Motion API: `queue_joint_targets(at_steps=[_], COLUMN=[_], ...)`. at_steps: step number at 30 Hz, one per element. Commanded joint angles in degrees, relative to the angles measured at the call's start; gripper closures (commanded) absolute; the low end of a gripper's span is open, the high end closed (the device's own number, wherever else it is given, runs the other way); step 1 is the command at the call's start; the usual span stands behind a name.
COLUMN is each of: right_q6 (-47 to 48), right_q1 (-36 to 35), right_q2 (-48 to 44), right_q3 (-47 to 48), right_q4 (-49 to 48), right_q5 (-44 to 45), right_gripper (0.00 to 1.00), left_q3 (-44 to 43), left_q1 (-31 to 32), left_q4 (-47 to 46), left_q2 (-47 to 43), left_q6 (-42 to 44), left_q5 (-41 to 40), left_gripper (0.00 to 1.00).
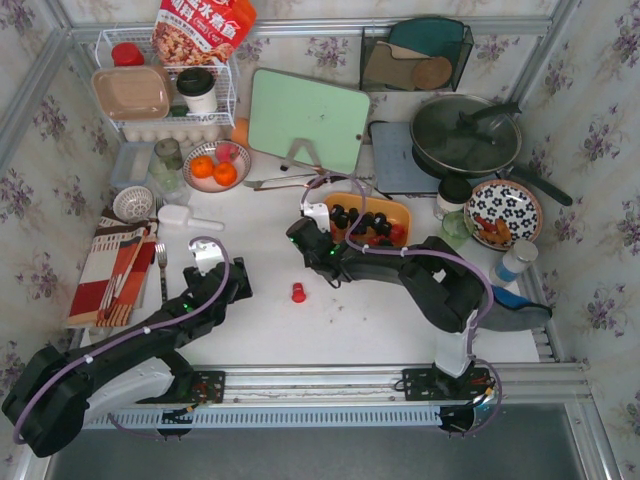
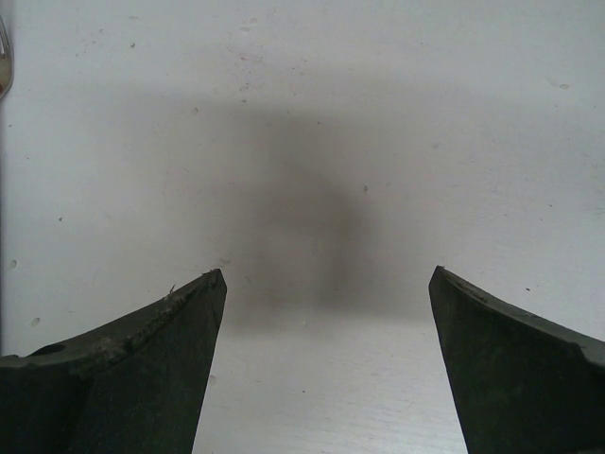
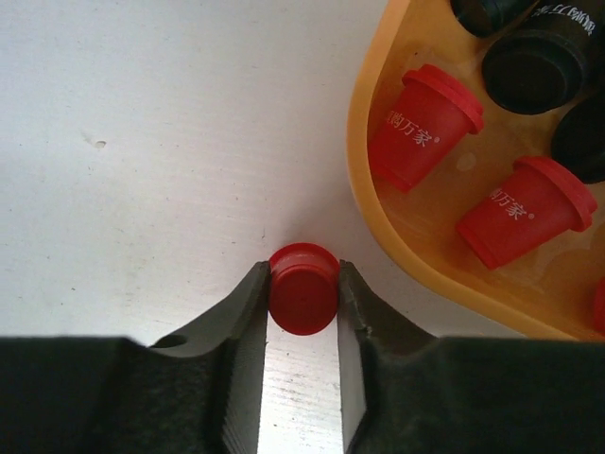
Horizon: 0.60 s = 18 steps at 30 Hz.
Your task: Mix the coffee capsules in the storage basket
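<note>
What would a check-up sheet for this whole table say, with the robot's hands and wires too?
Surface: white table, a few small specks.
Job's things: orange storage basket holds red and black coffee capsules; one loose capsule, red, lies on the table.
Clutter: oranges, green cutting board, lidded pan, fork.
Grippers: left gripper open, holding nothing; right gripper shut on a gripped capsule, red, just outside the basket.
Cables: purple cables run along both arms.
Surroundings: flowered wallpaper.
</note>
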State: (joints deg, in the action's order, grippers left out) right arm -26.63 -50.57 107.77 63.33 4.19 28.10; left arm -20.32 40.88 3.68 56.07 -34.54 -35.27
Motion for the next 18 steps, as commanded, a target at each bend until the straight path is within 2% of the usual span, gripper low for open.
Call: queue_joint_targets(at_steps=[1, 10, 14, 18], right_q6=[0.1, 1.0, 1.1, 2.5], right_q1=[0.1, 0.0, 0.0, 0.1], right_q2=[-1.0, -6.6, -10.2, -14.4], right_q3=[0.0, 0.0, -0.2, -1.3], right_q4=[-1.0, 0.5, 0.4, -0.4], right_q5=[-0.7, -4.7, -6.5, -3.7], right_gripper=[0.76, 0.94, 0.96, 0.96], left_q3=[-0.5, -0.6, -0.6, -0.1], left_q1=[0.0, -0.1, -0.1, -0.1], left_q4=[-1.1, -1.0, -1.1, -1.1], left_q2=[0.0, 0.4, 0.3, -0.4], left_q6=[0.2, 0.3, 0.3, 0.1], left_q5=[-0.2, -0.2, -0.2, -0.2], left_gripper=[0.09, 0.09, 0.09, 0.09])
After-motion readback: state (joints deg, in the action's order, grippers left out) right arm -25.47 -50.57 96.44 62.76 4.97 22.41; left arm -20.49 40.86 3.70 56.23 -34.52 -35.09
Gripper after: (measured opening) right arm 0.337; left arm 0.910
